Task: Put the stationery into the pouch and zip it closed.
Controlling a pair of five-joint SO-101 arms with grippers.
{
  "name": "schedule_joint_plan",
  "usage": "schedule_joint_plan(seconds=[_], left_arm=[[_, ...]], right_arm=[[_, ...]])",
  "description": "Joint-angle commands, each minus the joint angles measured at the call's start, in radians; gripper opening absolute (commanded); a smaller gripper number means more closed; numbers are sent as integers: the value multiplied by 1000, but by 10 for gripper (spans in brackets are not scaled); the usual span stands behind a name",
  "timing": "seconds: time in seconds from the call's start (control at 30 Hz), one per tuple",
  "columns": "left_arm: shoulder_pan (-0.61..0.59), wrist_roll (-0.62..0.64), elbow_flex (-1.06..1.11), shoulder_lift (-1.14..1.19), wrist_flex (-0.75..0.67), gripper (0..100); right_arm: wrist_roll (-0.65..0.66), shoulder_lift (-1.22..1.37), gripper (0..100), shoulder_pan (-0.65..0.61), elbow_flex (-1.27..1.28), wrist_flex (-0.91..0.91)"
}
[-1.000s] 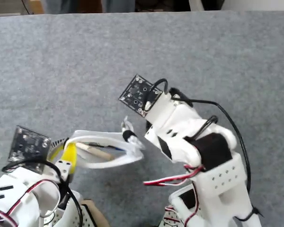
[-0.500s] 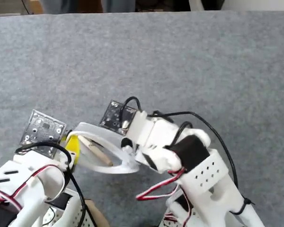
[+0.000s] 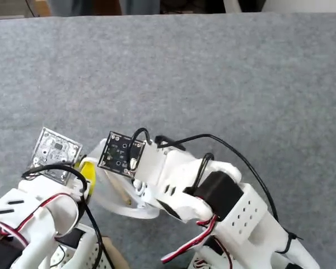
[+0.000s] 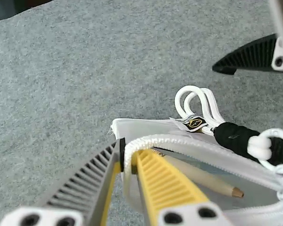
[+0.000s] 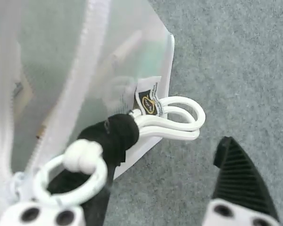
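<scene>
A translucent white pouch [image 4: 146, 129] hangs open above the grey mat, with a wooden pencil [image 4: 203, 175] inside it. My left gripper [image 4: 127, 151] is shut on the pouch's zipper edge, between its yellow finger [image 3: 87, 172] and its grey one. The black zip pull [image 5: 115, 134] carries a white cord ring [image 5: 80, 165] and sits beside two white cord loops [image 5: 177, 117] at the pouch's corner. My right gripper [image 5: 170, 150] hangs open over this corner, one black finger [image 5: 238, 176] out over bare mat, the pull lying close against the other jaw. In the high view the right arm [image 3: 179, 179] covers most of the pouch [image 3: 129, 208].
Grey mat [image 3: 213, 73] stretches free across the far and right sides of the table. Both arm bases crowd the near edge. A brown object [image 3: 113, 255] peeks out beside the left arm's base.
My right arm has swung left and low over the pouch, close to the left gripper. The left wrist shifted slightly, still holding the pouch edge.
</scene>
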Motion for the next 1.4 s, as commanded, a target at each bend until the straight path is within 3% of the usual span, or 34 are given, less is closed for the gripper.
schedule_joint_plan(seconds=[0.0, 0.1, 0.3, 0.5, 0.63, 0.8, 1.1, 1.23, 1.37], left_arm=[[21, -5, -5, 29, -18, 28], [18, -5, -4, 29, -18, 28], [16, -5, -4, 29, -15, 28], [16, -5, -4, 29, -17, 28], [22, -12, -10, 23, -11, 34], [15, -6, -13, 21, -9, 156], [13, -6, -13, 21, -12, 166], [13, -6, -13, 21, -12, 166], [13, -6, -13, 21, -12, 166]], right_arm=[[-5, -15, 166, -28, -4, -43], [-5, -15, 83, -26, -4, -71], [-6, -15, 13, -26, 8, -91], [-8, -16, 12, -14, 1, -87], [-9, -16, 12, 91, -81, -86], [-6, -13, 12, 189, -213, -81], [64, -7, 12, 181, -232, -29], [46, -7, 12, 196, -219, -32], [-52, 13, 12, 264, -219, -31]])
